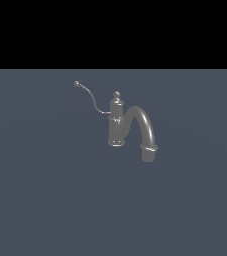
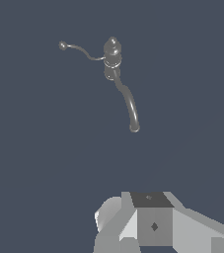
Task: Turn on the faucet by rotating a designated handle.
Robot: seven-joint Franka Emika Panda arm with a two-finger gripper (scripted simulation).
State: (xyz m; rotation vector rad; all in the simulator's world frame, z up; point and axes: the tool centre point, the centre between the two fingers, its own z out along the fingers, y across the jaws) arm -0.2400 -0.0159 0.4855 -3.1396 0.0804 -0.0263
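The dark-grey faucet (image 1: 116,125) stands upright on the flat grey-blue ground, with a ball finial on its column. Its thick arched spout (image 1: 146,127) bends down toward the exterior view's right. The handle (image 1: 90,98), a thin S-curved lever with a small ball tip, rises from the column toward the exterior view's left. The wrist view looks down on the faucet (image 2: 112,55), its handle (image 2: 78,48) and its spout (image 2: 130,106) from well above. Only blocky grey and white parts of my gripper (image 2: 150,217) show there, far from the faucet and touching nothing. My arm is absent from the exterior view.
A flat grey-blue ground (image 1: 45,200) surrounds the faucet on all sides. A black band fills the top of the exterior view.
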